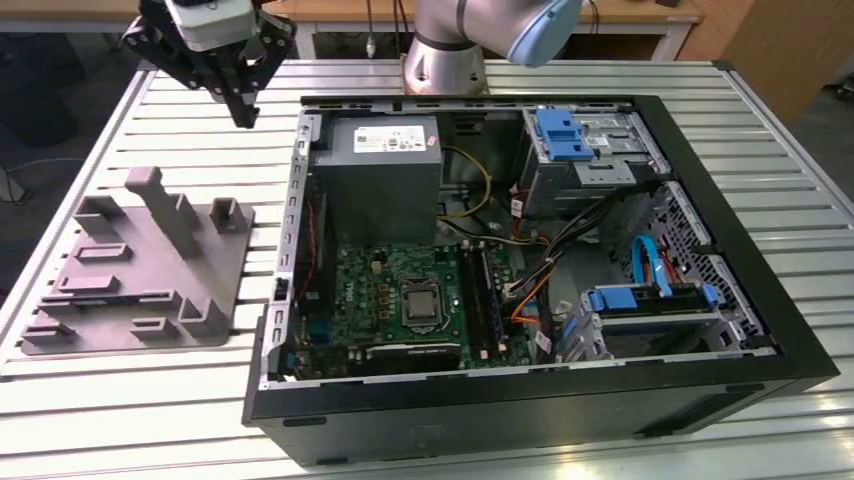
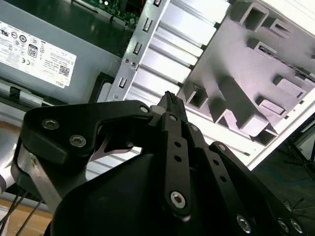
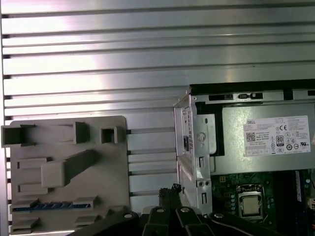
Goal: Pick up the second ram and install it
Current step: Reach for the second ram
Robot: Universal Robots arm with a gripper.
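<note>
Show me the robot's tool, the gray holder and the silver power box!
tool (image 1: pixel 246 118): exterior view, tip where its fingers meet.
gray holder (image 3: pixel 110 182): first wrist view, bare flat base.
silver power box (image 1: pixel 380 195): exterior view, plain gray face.

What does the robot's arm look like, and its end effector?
The arm is a round silver tube with a light blue cap on its joint. The end effector is black and pointy. It is made of flat bars joined with shiny silver screws, and a white block sits above it.
</note>
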